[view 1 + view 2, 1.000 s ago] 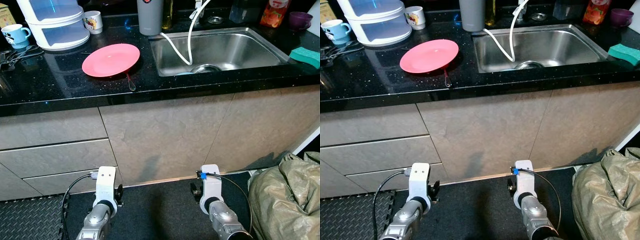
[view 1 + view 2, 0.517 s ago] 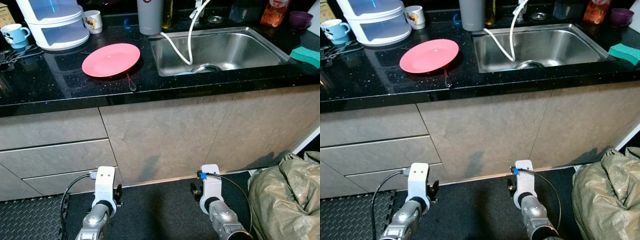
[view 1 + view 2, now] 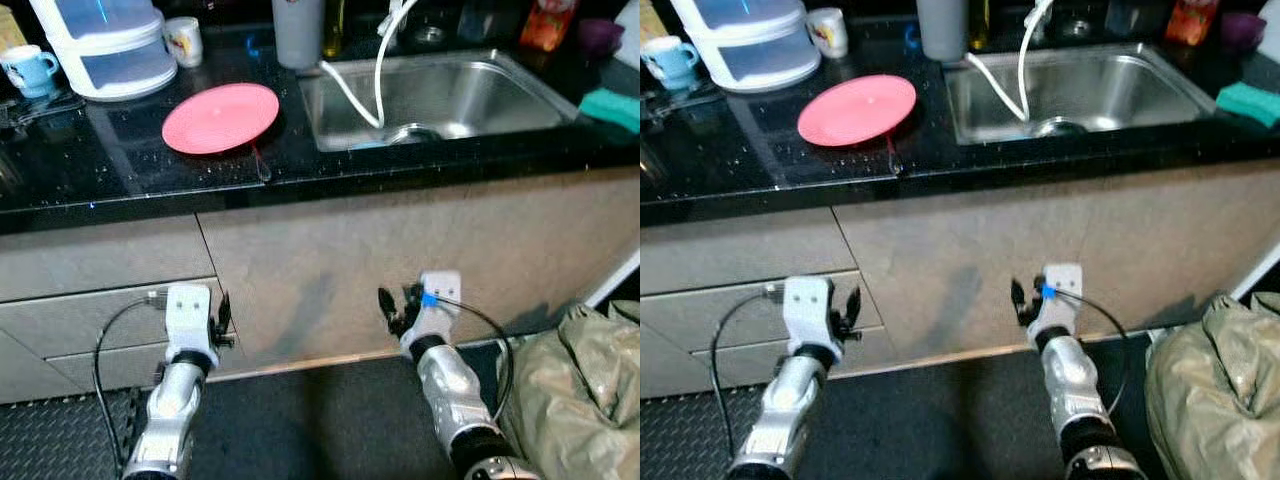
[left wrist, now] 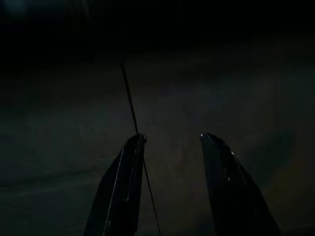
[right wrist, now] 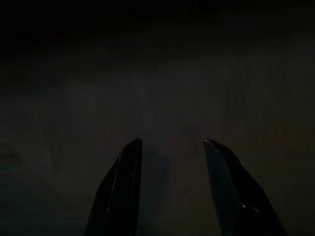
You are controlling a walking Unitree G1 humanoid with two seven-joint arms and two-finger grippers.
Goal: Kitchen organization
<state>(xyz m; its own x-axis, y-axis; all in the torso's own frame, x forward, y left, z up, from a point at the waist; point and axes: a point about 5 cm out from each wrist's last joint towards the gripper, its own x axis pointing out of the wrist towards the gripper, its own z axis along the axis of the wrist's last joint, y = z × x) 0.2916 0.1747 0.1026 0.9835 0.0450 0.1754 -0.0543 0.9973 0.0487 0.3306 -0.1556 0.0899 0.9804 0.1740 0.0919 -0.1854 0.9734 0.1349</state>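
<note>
A pink plate (image 3: 220, 118) lies on the black counter (image 3: 120, 170), left of the steel sink (image 3: 450, 95). A small utensil with a red handle (image 3: 262, 166) rests just in front of the plate, near the counter edge. Both arms are raised low before the cabinet fronts, well below the counter. My left gripper (image 3: 223, 318) is in front of the drawers and my right gripper (image 3: 393, 308) faces the cabinet door under the sink. In the dark wrist views, the left gripper (image 4: 172, 140) and right gripper (image 5: 173, 142) stand open with nothing between their fingers.
A white stacked container (image 3: 105, 50), a blue cup (image 3: 25, 70), a mug (image 3: 183, 40) and a grey tumbler (image 3: 298, 28) stand at the counter's back. A white hose (image 3: 378, 70) hangs into the sink. A green sponge (image 3: 610, 106) lies right. A crumpled bag (image 3: 585, 390) sits on the floor.
Both arms have lifted from near the floor to about drawer height in front of the cabinets. The picture has turned slightly blurred. Things on the counter have not moved.
</note>
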